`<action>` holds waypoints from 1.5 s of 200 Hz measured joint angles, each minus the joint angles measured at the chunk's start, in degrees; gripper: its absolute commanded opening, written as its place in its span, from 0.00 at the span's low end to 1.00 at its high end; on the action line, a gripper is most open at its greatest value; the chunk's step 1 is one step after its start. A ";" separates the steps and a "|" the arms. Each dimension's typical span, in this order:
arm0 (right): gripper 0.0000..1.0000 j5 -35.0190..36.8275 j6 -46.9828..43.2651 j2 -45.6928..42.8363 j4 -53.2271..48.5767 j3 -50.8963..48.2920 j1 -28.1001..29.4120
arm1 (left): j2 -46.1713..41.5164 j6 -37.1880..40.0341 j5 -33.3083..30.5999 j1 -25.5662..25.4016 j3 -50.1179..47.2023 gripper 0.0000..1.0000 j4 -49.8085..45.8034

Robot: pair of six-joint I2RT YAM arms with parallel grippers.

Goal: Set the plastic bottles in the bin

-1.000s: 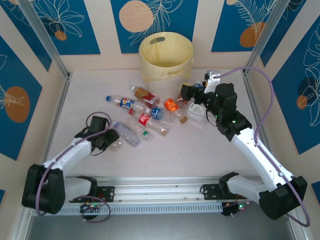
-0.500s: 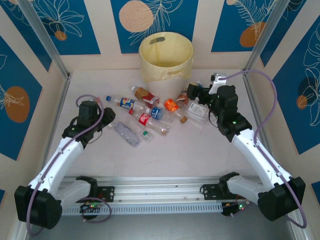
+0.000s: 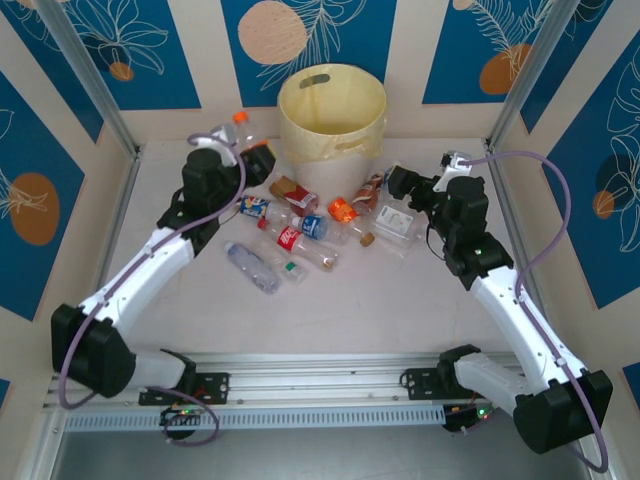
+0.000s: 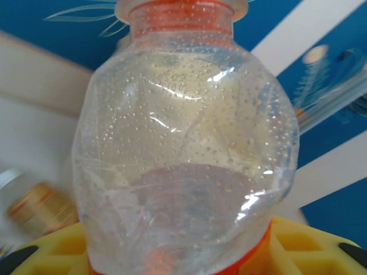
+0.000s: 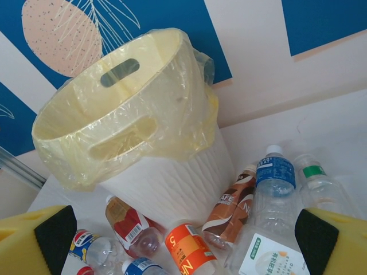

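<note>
Top external view: the left gripper [image 3: 252,155] clamps an orange-capped bottle [image 3: 240,124] just left of the bin [image 3: 345,140], not yet over it. The right gripper [image 3: 392,182] gapes wide by the bottles [image 3: 300,228] strewn on the table [image 3: 400,290]; most work remains.

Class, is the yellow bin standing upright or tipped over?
Upright: the bin stands on its base, open mouth facing up.

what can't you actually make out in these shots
- Bin floor: near wall hides it, right wrist and top views.
- Left gripper contact with the held bottle: left wrist view, the bottle's body covers it.
- Brown-label bottle: left wrist view, blurred.
- Label print on the loose bottles: top view, too small.
</note>
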 measured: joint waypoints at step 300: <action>0.99 -4.04 6.82 -0.39 -6.05 1.01 -3.30 | 75.73 4.11 -7.30 -9.92 109.44 0.32 -29.70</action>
